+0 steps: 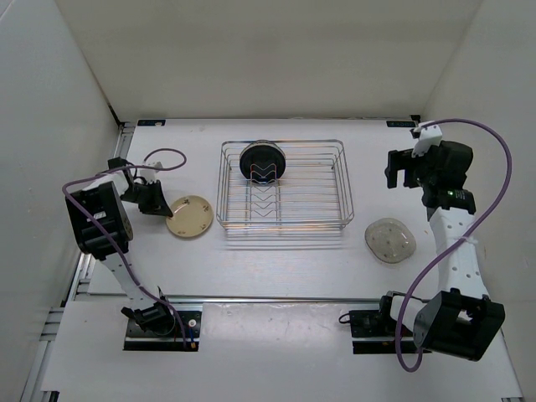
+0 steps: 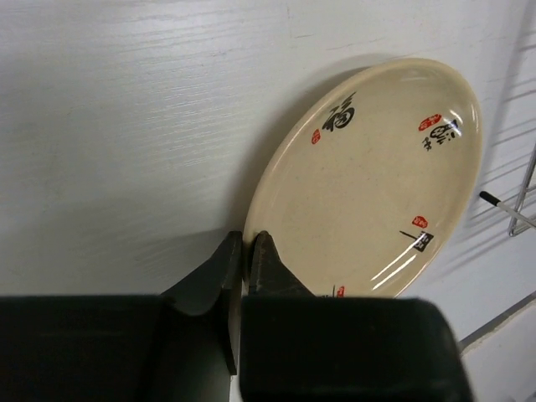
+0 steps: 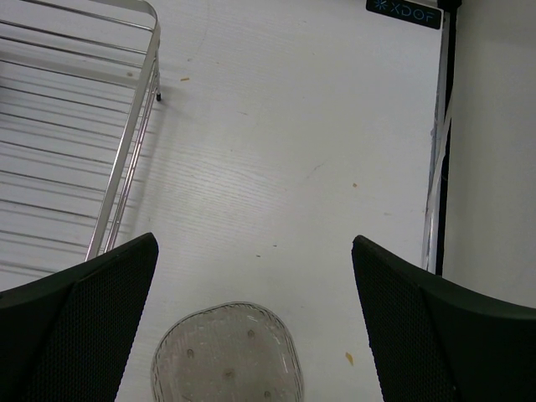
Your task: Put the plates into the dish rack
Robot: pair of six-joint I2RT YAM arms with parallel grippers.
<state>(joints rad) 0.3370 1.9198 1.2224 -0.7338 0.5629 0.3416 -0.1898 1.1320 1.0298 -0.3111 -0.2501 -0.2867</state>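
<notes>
three plates show in the top view. the black plate already stands on edge in the dish rack, at the 12 o'clock end of its divider row. the tan plate lies flat just off the rack's 9 o'clock side, on the surface or barely above it, i cannot tell which. a grey plate sits at about 4 o'clock from the rack (whether a second grey one lies under it i cannot tell).

the left fingers are clenched on the tan plate's rim at its 9 o'clock edge — the wrist view shows only a narrow bite of rim pinched between them. the right fingers are spread wide, grasping nothing, and hang at 12 o'clock from the grey plate, apart from it.

the step in hand looks like carrying the tan plate to the rack. to do it well, i'd judge:
- lift slowly, since so shallow a pinch on a glossy rim may let the plate swing or slip
- turn the wrist until the plate hangs on edge
- clear the rack's 9 o'clock wall before moving across
- lower it into a free v at 6 o'clock from the black plate, square to the row and not touching the black one
- let go only once the wires carry it

the right arm is best held outside the rack meanwhile.
</notes>
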